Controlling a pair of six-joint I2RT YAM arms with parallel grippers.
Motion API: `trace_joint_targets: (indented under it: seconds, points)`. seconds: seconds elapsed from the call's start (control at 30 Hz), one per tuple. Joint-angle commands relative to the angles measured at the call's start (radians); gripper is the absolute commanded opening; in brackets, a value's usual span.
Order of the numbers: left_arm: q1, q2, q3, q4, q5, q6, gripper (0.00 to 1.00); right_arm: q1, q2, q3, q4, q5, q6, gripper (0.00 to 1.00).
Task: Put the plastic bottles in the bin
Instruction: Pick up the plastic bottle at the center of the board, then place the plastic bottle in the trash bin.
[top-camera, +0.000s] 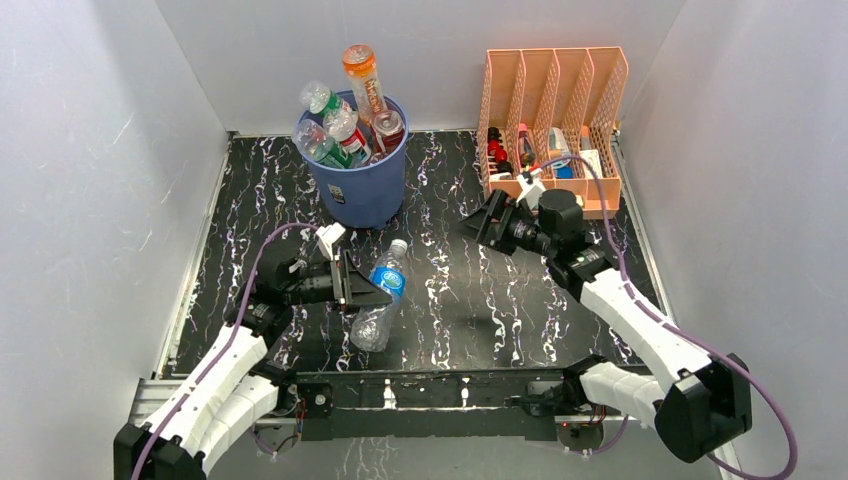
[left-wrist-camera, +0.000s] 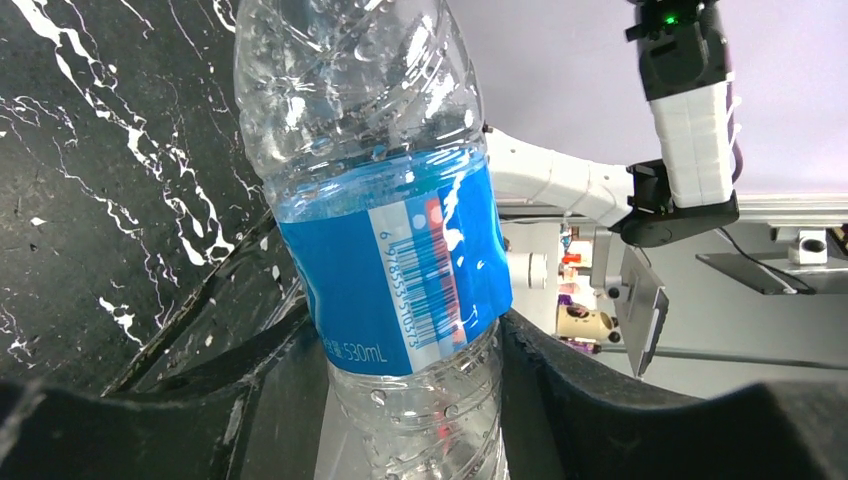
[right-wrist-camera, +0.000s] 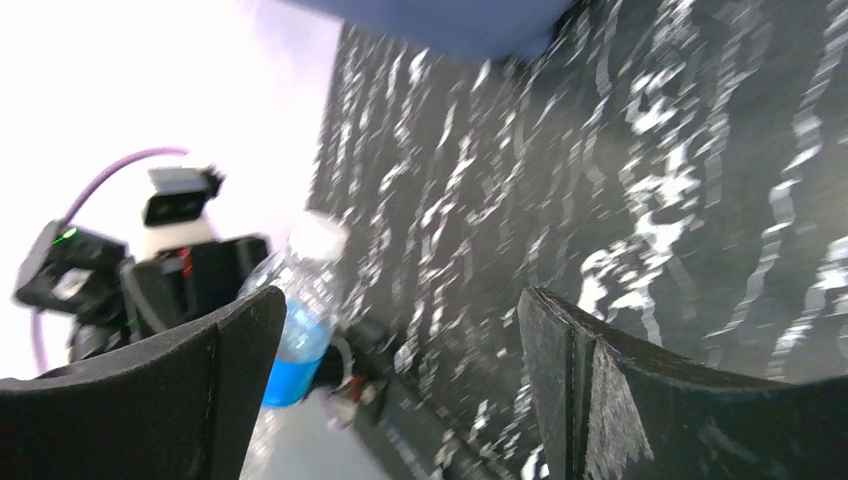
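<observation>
Rear left: your blue bin (top-camera: 365, 195) is packed with about five bottles (top-camera: 340, 130), necks above the rim. Just in front of it your left gripper (top-camera: 368, 283) is clamped on the blue label of a clear bottle (top-camera: 383, 300), cap toward the bin. Right of centre, your right gripper (top-camera: 483, 225) hangs with jaws spread wide, nothing between them, beside the peach organizer (top-camera: 550, 75) holding small assorted items; black marbled tabletop (top-camera: 450, 300), white walls (top-camera: 100, 150).

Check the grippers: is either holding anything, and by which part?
Left gripper grips the blue-labelled clear bottle around its labelled middle. Right gripper is open and empty.
</observation>
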Motion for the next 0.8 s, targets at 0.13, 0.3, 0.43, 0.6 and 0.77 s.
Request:
trace_joint_targets:
  seconds: [0.13, 0.3, 0.43, 0.6, 0.77]
  points:
    - [-0.003, 0.041, 0.086, 0.053, -0.022, -0.023, 0.53, 0.002, -0.007, -0.026, 0.249, -0.244, 0.185, 0.98]
    - [-0.003, 0.079, 0.235, -0.018, -0.111, 0.051, 0.51, 0.001, -0.032, 0.026, 0.123, -0.209, 0.099, 0.98]
    - [-0.003, 0.094, 0.44, -0.136, -0.273, 0.216, 0.51, 0.0, -0.063, 0.01, 0.09, -0.194, 0.078, 0.98]
    - [-0.003, 0.197, 0.689, -0.203, -0.533, 0.478, 0.55, -0.001, -0.081, -0.045, 0.098, -0.21, 0.081, 0.98]
    - [-0.003, 0.306, 0.739, -0.021, -0.755, 0.672, 0.57, 0.0, -0.113, -0.09, 0.095, -0.219, 0.084, 0.98]
